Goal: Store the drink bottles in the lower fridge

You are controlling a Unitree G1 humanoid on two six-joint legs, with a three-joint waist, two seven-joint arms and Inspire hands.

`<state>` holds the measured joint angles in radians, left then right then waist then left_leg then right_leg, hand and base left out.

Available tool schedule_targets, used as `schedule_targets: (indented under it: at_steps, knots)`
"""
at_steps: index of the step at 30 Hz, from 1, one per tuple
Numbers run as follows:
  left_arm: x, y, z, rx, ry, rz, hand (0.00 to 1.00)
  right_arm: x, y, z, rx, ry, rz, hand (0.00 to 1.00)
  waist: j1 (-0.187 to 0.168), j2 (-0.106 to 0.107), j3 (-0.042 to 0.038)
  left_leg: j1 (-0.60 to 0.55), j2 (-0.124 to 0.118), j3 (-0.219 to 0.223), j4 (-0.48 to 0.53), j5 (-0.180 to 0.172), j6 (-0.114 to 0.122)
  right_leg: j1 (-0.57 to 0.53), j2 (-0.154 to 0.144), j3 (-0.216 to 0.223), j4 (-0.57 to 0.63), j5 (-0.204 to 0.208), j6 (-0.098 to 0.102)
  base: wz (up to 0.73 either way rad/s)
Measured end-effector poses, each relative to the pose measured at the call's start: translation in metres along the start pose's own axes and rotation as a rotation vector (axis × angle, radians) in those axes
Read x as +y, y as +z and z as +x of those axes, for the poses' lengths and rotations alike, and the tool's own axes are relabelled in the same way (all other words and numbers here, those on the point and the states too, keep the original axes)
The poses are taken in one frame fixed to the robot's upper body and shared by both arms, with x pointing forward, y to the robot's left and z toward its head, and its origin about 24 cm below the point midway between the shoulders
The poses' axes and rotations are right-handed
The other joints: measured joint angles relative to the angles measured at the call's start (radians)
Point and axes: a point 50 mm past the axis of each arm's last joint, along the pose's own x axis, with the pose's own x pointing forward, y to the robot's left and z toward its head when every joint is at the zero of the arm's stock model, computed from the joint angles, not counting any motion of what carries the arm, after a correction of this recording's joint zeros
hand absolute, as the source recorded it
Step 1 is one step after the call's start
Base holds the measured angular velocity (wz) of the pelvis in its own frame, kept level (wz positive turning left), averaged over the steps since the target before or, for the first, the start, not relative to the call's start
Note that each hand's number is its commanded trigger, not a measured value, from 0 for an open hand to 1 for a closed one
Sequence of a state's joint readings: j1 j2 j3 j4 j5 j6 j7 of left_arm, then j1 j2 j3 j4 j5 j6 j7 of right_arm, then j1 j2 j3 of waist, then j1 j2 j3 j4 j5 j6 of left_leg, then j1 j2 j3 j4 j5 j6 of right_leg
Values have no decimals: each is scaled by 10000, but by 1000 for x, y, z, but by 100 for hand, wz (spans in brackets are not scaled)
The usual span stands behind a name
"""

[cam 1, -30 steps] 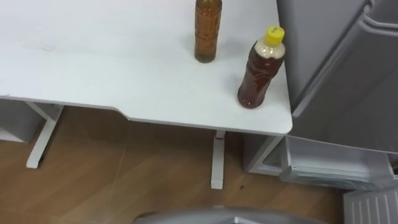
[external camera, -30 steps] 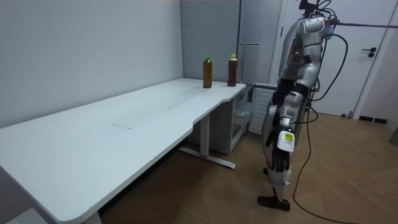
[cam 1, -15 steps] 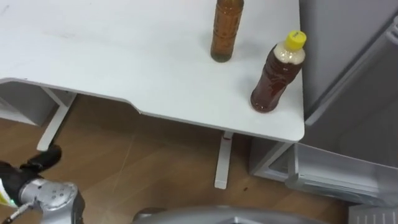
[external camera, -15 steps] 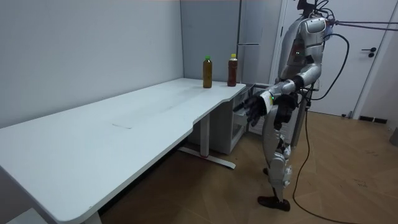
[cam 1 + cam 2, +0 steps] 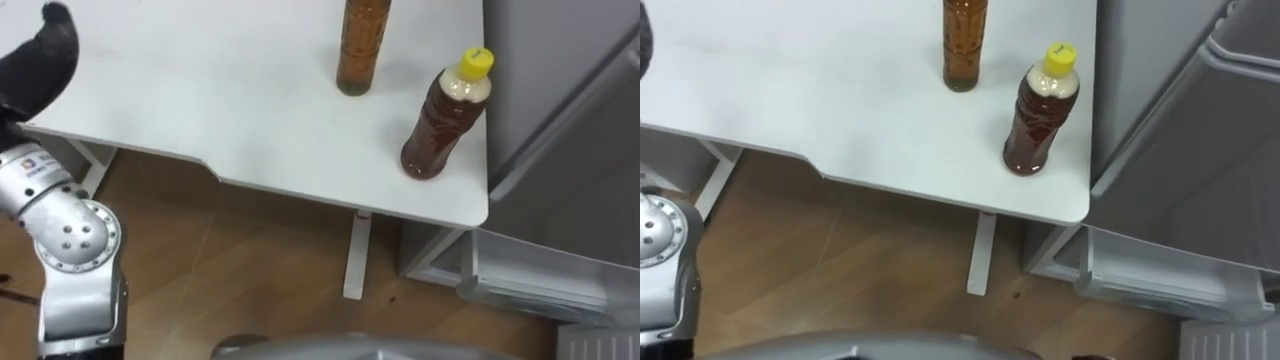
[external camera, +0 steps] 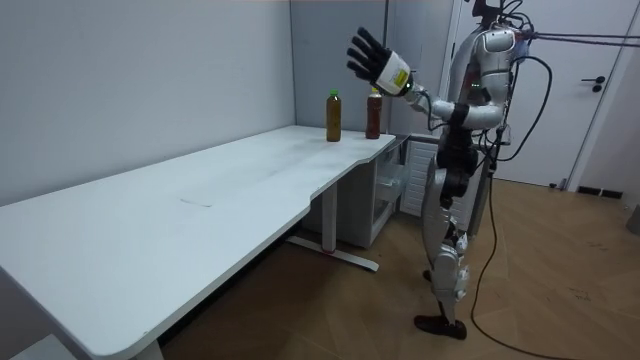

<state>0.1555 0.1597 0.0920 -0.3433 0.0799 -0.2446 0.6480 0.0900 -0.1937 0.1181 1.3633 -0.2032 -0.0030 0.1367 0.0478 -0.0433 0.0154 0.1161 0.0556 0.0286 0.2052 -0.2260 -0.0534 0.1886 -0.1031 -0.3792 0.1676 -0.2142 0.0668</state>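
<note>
Two bottles of brown drink stand on the white table point(image 5: 200, 100) near its right end. The one with a yellow cap point(image 5: 445, 115) is close to the corner beside the fridge. The taller one point(image 5: 362, 45) stands farther back, and the room view shows its green cap point(image 6: 334, 116). My left hand point(image 6: 372, 58) is raised high over the table's end, open with fingers spread and holding nothing. In the left eye view it shows as a dark shape point(image 5: 38, 62) at the upper left, well left of both bottles.
The grey fridge point(image 5: 560, 120) stands right against the table's right end. Its lower part is open, with white shelving point(image 5: 540, 280) low at the right. I stand on the wooden floor point(image 5: 250, 280) at the table's corner. The table's leg point(image 5: 355, 255) is below the edge.
My left arm has swung up from beside my leg to above table height, with the hand open. The bottles have not moved; the eye view has shifted slightly.
</note>
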Motion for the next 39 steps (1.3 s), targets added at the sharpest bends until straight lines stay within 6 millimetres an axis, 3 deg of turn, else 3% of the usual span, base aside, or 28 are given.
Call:
schedule_targets:
  at_steps: [6,12,21,29,39]
  knots:
    - [-43,29,5,-1165,-2708,-1539,0,3,4,1,-78,291,-164,0,-443,-79,-11,105,9,218,-29,0,0,-10,1,293,17,16,-1,-12]
    - [-66,34,-5,-858,-4920,-2475,0,3,3,1,62,382,-62,0,-809,-25,-16,328,35,561,-80,0,1,24,8,656,28,41,-4,-17]
    - [-89,43,-10,-783,-7473,-3570,0,8,6,1,59,679,-41,0,-1122,160,-27,376,58,970,-96,0,1,-264,1,1073,199,60,4,-14]
    - [-98,42,-18,-497,-8965,-3663,0,8,7,1,140,671,-59,0,-1352,214,1,424,68,1199,-101,-1,2,-388,6,1328,283,66,-1,-10]
    - [-106,41,-28,-91,-10698,-3931,0,6,9,1,141,656,-113,0,-1568,350,-40,328,103,1597,-107,-1,1,-675,12,1597,453,82,-24,-8]
